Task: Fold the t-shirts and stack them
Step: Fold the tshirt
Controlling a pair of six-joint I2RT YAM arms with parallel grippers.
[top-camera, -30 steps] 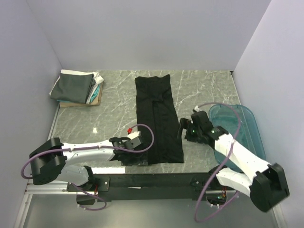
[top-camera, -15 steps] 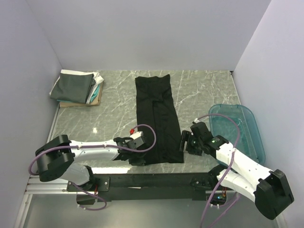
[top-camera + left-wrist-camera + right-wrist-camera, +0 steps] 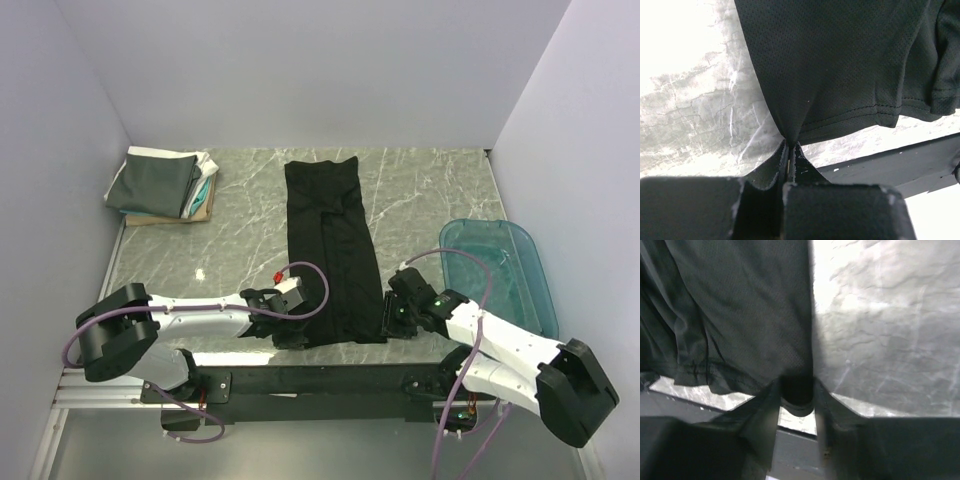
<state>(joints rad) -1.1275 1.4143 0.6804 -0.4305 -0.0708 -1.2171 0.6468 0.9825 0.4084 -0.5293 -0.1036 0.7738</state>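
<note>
The black t-shirt (image 3: 332, 250) lies flat on the bench (image 3: 240, 230), folded into a long narrow strip. Its long axis runs straight away from both tools toward the far wall, and the far end leans a little to the left. The near end is the stitched hem, and it points at the tools.

The left tool (image 3: 788, 145) is clenched on the left corner of this hem. The cloth is pulled into a small peak between its fingers (image 3: 799, 159), and the rest of the shirt spreads out ahead of it and to its right.

The right tool (image 3: 797, 390) stands at the right corner of the hem. A fold of cloth fills the gap between its two fingers, but I cannot tell if they press it.

Far ahead and to the left of the left tool rests a pile of folded t-shirts (image 3: 160, 185). A teal tub (image 3: 500, 270) sits just to the right of the right tool.
</note>
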